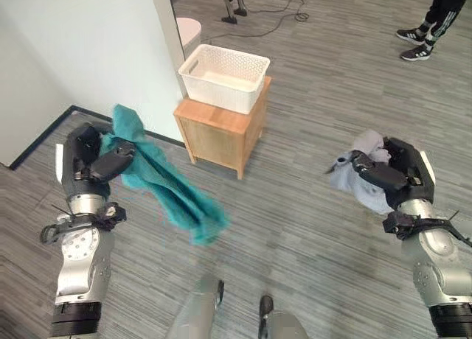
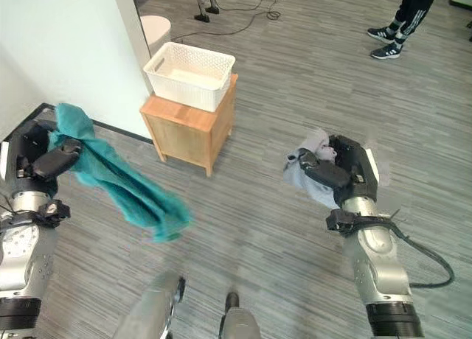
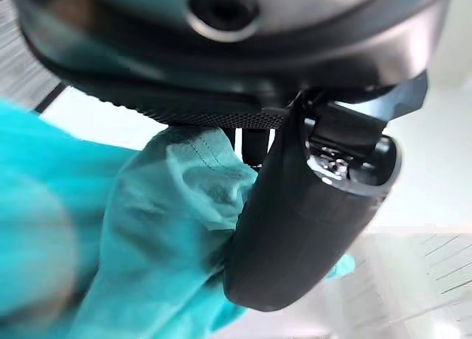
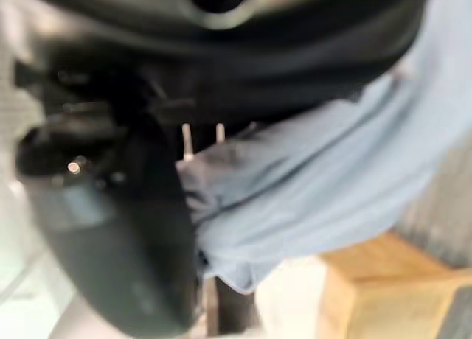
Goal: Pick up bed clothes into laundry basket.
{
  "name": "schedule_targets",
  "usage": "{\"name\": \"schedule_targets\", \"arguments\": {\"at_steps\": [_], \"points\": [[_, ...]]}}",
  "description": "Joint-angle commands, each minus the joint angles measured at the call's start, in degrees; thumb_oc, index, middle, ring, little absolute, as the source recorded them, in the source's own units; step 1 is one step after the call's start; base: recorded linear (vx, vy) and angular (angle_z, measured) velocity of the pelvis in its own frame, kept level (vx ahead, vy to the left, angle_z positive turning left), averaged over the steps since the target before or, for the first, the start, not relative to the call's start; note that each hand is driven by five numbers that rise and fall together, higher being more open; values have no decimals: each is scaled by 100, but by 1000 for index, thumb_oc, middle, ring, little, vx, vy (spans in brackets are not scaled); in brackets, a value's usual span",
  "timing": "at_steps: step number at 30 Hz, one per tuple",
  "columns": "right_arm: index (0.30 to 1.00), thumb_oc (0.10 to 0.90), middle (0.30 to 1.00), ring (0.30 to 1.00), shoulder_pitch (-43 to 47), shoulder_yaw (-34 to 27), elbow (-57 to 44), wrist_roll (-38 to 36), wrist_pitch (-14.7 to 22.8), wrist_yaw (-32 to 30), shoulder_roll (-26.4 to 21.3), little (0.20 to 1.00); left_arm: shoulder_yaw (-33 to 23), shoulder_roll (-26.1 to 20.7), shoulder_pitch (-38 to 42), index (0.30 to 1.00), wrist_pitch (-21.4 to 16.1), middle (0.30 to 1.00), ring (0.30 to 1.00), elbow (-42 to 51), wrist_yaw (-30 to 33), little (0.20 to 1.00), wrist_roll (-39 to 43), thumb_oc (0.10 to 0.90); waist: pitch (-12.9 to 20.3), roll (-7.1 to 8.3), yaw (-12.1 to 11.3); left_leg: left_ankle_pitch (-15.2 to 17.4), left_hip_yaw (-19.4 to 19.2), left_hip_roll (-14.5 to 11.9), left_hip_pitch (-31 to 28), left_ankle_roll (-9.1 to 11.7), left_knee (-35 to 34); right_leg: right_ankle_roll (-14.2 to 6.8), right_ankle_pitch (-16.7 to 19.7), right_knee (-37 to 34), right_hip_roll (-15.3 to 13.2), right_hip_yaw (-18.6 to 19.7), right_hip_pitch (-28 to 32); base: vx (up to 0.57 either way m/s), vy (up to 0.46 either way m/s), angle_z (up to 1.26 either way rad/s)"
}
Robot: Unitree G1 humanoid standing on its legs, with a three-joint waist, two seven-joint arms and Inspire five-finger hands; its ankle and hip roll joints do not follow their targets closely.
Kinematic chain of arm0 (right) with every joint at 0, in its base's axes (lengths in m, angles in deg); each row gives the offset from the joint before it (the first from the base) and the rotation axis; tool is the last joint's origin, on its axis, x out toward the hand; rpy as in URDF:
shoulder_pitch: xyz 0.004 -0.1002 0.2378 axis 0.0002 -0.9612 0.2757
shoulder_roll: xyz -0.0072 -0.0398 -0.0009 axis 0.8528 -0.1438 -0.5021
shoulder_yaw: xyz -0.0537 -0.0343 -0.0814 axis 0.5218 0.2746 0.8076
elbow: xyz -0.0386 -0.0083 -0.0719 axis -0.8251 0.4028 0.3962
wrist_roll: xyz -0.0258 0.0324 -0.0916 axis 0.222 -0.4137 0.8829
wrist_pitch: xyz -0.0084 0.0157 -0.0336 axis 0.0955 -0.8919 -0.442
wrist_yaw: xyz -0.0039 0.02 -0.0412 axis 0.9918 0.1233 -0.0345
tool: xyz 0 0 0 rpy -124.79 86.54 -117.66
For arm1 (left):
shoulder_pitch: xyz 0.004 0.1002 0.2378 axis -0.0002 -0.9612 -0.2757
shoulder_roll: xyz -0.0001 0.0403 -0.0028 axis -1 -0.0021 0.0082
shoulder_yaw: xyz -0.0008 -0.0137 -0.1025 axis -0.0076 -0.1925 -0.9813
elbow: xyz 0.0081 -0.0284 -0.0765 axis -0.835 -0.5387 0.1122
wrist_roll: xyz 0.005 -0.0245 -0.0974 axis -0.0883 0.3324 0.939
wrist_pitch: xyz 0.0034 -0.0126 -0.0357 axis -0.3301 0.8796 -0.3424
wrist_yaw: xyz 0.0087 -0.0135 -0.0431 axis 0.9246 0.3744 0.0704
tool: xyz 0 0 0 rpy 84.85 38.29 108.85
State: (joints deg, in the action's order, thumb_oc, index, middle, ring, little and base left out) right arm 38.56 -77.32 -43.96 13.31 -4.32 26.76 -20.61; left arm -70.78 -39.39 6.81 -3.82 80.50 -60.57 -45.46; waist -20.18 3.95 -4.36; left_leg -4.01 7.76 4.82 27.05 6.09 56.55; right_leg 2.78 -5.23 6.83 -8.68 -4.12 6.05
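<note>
The teal cloth (image 1: 166, 180) hangs limp from the left hand (image 1: 99, 162), thumb and fingers pinched on its bunched top, and the pale blue cloth (image 2: 310, 173) is wadded in the curled right hand (image 2: 341, 175) — both look light, soft and floppy, best held by a gathered fold. The white basket (image 1: 223, 76) sits empty on a wooden cabinet (image 1: 221, 133) at twelve o'clock, beside a white wall (image 1: 81, 44), on grey plank floor (image 1: 310, 228) — a person's shoes (image 1: 417, 44) at two o'clock.
</note>
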Motion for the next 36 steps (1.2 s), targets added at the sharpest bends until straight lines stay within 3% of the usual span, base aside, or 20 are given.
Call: {"name": "schedule_targets", "arguments": {"at_steps": [1, 4, 5, 7, 8, 10, 12, 13, 15, 16, 17, 18, 20, 23, 28, 29, 30, 31, 33, 36], "points": [[300, 400, 300, 300, 951, -44, -317, 23, 729, 81, -538, 300, -573, -796, 50, 300, -810, 300, 300, 916, 137, 300, -89, 400, 735, -73, -593, -457, -711, -581, -683, -148, -3832, -604, -131, -752, 615, 123, 670, 764, -33, -32], [300, 400, 300, 300, 862, -144, -273, 199, 669, 65, -686, 300, -595, -815, -6, 300, -747, 300, 300, 968, 133, 300, -173, 400, 980, -112, -710, -636, -1251, -388, -1194, -215, -5584, -668, -443, -864, 848, -19, 1213, 640, -78, 8], [300, 400, 300, 300, 842, -253, -224, 220, 648, 20, -742, 300, -627, -827, 32, 300, -728, 300, 300, 995, 151, 300, -226, 400, 1077, -92, -663, -657, -1720, -432, -1228, -244, -5529, -659, -556, -842, 900, -82, 1391, 533, -81, 7], [300, 400, 300, 300, 896, -260, -230, 290, 634, 53, -652, 300, -627, -812, 46, 300, -728, 300, 300, 1026, 145, 300, -289, 400, 1267, -101, -668, -694, -1959, -484, -1488, -397, -5584, -680, -675, -500, 899, -247, 1429, 514, -30, 24], [300, 400, 300, 300, 874, -302, -216, 302, 576, 57, -572, 300, -710, -836, -6, 300, -692, 300, 300, 1061, 134, 300, -344, 400, 1353, 27, -731, -582, -1931, -354, -1619, -515, -5592, -834, -585, -55, 802, -302, 1319, 496, 15, 48], [300, 400, 300, 300, 851, -392, -210, 322, 622, 23, -263, 300, -772, -816, -35, 300, -643, 300, 300, 1054, 172, 300, -424, 400, 1415, 119, -784, -266, -2010, -297, -1904, -782, -5553, -1554, 701, 1770, 577, -328, 760, 313, 44, 30], [300, 400, 300, 300, 863, -383, -233, 388, 639, -3, -168, 300, -747, -809, -52, 300, -655, 300, 300, 1051, 189, 300, -419, 400, 1373, 32, -708, -165, -1977, -389, -2149, -808, -5582, -1700, 1025, 2351, 488, -413, 416, 346, 3, 30], [300, 400, 300, 300, 888, -344, -271, 548, 578, -30, -90, 300, -728, -827, -32, 300, -694, 300, 300, 1082, 220, 300, -352, 400, 1266, -220, -520, -37, -1893, -595, -2528, -837, -5642, -1660, 947, 3188, 329, -628, -97, 519, -34, 36], [300, 400, 300, 300, 918, -308, -238, 574, 550, -59, -85, 300, -685, -832, -11, 300, -685, 300, 300, 1100, 209, 300, -338, 400, 1192, -256, -392, 48, -1744, -569, -2710, -855, -5696, -1560, 740, 3554, 152, -732, -426, 335, -112, 80], [300, 400, 300, 300, 1020, -300, -150, 556, 526, -133, -142, 300, -555, -919, 91, 300, -663, 300, 300, 1112, 155, 300, -240, 400, 1158, -301, -316, 152, -1567, -634, -2970, -747, -5735, -1352, 599, 3123, -384, -840, -625, 229, -169, 71], [300, 400, 300, 300, 1023, -300, -149, 556, 526, -134, -144, 300, -554, -919, 95, 300, -664, 300, 300, 1109, 154, 300, -240, 400, 1149, -303, -302, 150, -1551, -634, -2977, -744, -5737, -1349, 596, 3117, -385, -859, -608, 486, -449, 48], [300, 400, 300, 300, 1216, -298, -95, 481, 582, -210, -353, 300, -392, -1074, 270, 300, -669, 300, 300, 1160, 108, 300, -112, 400, 1128, -254, -307, 339, -1271, -699, -3102, -553, -5699, -1240, 625, 2258, -873, -786, -784, 420, -491, 49], [300, 400, 300, 300, 1505, -146, 96, 398, 562, -251, -729, 300, -175, -1274, 448, 300, -695, 300, 300, 1065, 57, 300, 22, 400, 1121, -130, -211, 589, -919, -715, -3233, -351, -5617, -1307, 689, 864, -957, -474, -725, 452, -521, 88], [300, 400, 300, 300, 1993, 180, 271, 802, 364, -26, -1857, 300, 189, -1429, 738, 300, -748, 300, 300, 882, -104, 300, 207, 400, 1180, 60, 52, 864, -328, -788, -3397, -91, -5628, -1675, 984, -854, -888, 579, -876, 373, -384, 100], [300, 400, 300, 300, 3927, 1598, 599, 1219, 334, 160, -3402, 300, 231, -1200, 592, 300, -809, 300, 300, 639, -360, 300, 460, 400, 1307, 378, 29, 868, 20, -1231, -3467, 250, -5536, -1675, 1013, -729, -680, 634, -963, 216, -349, 76], [300, 400, 300, 300, 4751, 2286, 812, 1291, 330, 173, -3668, 300, 204, -1027, 417, 300, -807, 300, 300, 617, -412, 300, 561, 400, 1327, 352, 51, 710, 185, -1446, -3367, 322, -5184, -1577, 911, -639, -511, 605, -908, 256, -587, 23], [300, 400, 300, 300, 5922, 3239, 1154, 1402, 318, 130, -4028, 300, 222, -865, 308, 300, -815, 300, 300, 572, -479, 300, 757, 400, 1194, 438, 2, 119, 176, -1510, -2857, 310, -4165, -1352, 813, -659, -396, 371, -627, 187, -358, 27], [300, 400, 300, 300, 6118, 3432, 1202, 1388, 324, 130, -4012, 300, 191, -830, 296, 300, -815, 300, 300, 569, -480, 300, 757, 400, 1210, 399, 53, 145, 195, -1508, -2836, 306, -4146, -1357, 798, -672, -398, 346, -618, 119, -357, 28], [300, 400, 300, 300, 7282, 4489, 1506, 1831, 278, 9, -4327, 300, 274, -677, 242, 300, -769, 300, 300, 507, -463, 300, 831, 400, 1011, 575, 60, -99, -362, -1626, -2314, 166, -2988, -1025, 615, -701, -292, 33, -205, 75, -389, 57], [300, 400, 300, 300, 8382, 5462, 1981, 2179, 265, -147, -4410, 300, 414, -660, 171, 300, -777, 300, 300, 565, -544, 300, 832, 400, 982, 632, -13, -129, -926, -1442, -1849, 241, -2899, -928, 491, -829, -145, -201, 75, 89, -337, 82]]}}
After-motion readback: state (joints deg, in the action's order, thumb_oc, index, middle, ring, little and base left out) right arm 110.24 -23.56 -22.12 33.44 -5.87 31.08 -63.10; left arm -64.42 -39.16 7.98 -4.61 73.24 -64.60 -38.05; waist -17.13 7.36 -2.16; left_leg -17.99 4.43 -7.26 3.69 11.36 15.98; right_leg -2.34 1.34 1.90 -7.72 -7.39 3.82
